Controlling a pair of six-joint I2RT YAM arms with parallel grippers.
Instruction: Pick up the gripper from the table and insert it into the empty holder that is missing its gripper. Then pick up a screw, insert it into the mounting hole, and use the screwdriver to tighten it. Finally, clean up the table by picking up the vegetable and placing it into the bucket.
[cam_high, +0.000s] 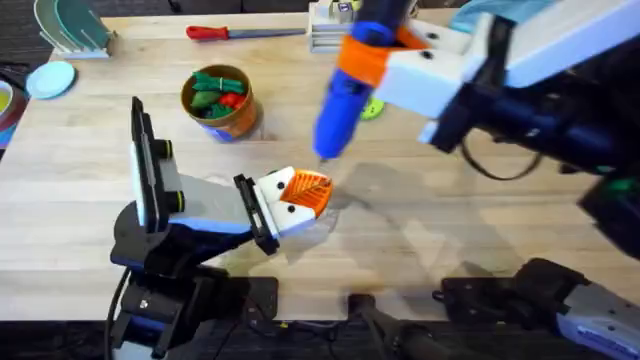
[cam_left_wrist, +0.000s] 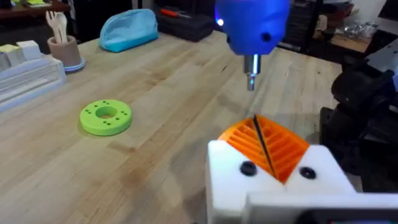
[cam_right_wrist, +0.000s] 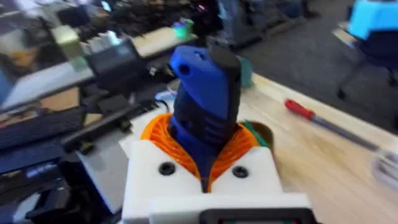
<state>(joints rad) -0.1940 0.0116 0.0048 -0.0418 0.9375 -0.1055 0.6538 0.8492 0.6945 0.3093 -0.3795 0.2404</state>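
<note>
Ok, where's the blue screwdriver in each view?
Overhead: screwdriver at upper middle, tilted, bit down.
Left wrist: top centre, bit pointing down.
Right wrist: centre, close up.
Shared landmark: red-handled file, along the overhead's top edge and at the right in the right wrist view.

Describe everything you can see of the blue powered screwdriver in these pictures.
The chunky bright blue plastic powered screwdriver has a cylindrical body and a thin metal bit. The right tool grips it between orange ribbed pads. It hangs tilted, bit downward, just above the left tool's orange pads, apparently not touching.
</note>
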